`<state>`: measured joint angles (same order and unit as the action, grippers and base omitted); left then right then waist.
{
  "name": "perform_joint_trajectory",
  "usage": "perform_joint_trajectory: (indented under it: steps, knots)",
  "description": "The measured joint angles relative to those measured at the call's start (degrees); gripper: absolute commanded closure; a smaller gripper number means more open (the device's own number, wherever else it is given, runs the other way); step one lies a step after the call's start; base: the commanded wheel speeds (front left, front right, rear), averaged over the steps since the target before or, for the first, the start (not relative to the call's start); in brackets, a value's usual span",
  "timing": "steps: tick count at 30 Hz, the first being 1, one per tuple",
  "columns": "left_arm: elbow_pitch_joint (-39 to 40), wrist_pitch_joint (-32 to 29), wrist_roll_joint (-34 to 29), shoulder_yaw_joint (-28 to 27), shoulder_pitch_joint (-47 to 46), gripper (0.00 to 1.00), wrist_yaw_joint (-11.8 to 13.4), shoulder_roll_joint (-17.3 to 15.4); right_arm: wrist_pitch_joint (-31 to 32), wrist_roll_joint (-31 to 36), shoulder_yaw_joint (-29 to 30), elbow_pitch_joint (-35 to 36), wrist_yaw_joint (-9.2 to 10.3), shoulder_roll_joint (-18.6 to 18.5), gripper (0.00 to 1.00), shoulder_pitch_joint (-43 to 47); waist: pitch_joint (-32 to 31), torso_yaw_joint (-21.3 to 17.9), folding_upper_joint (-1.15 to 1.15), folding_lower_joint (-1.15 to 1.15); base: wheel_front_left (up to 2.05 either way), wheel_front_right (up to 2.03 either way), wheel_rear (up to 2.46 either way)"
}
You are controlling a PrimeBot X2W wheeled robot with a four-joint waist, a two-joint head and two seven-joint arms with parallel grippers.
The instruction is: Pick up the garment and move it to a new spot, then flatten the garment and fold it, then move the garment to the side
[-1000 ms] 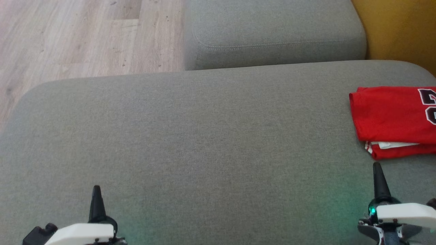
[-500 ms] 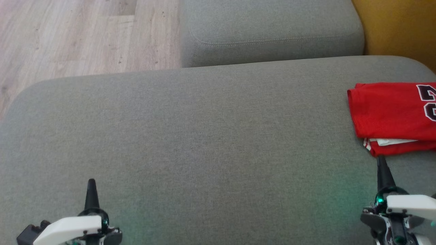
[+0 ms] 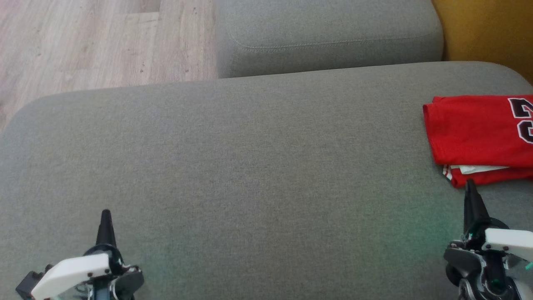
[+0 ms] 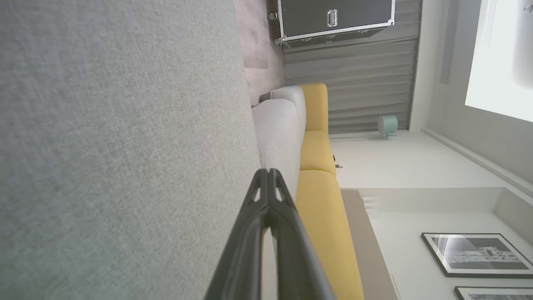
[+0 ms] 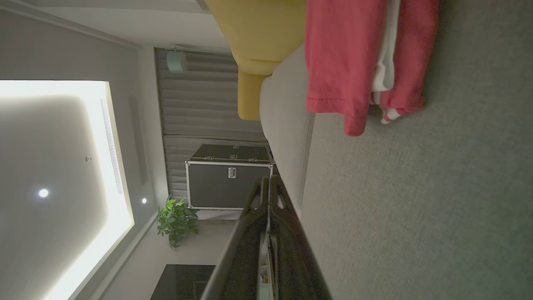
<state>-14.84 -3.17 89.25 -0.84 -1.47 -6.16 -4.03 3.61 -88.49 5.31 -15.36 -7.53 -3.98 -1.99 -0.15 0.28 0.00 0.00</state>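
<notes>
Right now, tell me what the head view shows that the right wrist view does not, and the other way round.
Head view's own: the left hand, shut, over the grey cushion; the wood floor beyond; dark lettering on the red garment. Right wrist view's own: a black flight case, a potted plant, a lit ceiling panel. Shared: the garment, folded on the cushion at the robot's right, the shut right hand pointing toward it, and the yellow sofa behind.

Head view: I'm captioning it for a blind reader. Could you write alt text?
A folded red shirt lies on a grey sofa cushion at the picture's right edge. The left pincer and right pincer, both shut, rise from the bottom corners, the right one near the shirt's front edge.
</notes>
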Motion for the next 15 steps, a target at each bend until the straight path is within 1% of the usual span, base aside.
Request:
perform_joint_trajectory:
  steps: [7, 15]
  knots:
    - [-0.7, -1.1, 4.6, -1.1, -1.4, 1.0, -0.9, 0.0, 1.2, -4.4, 0.7, -0.4, 0.0, 0.0, 1.0, -0.7, 0.3, -0.3, 0.0, 0.0, 0.0, 0.0, 0.0]
    - [-0.8, -1.3, 4.6, -1.3, -1.8, 1.0, -0.9, 0.1, 1.2, -4.5, 0.8, -0.5, 0.0, 0.1, 1.0, -1.4, 0.3, -0.3, 0.0, 0.0, 0.0, 0.0, 0.0]
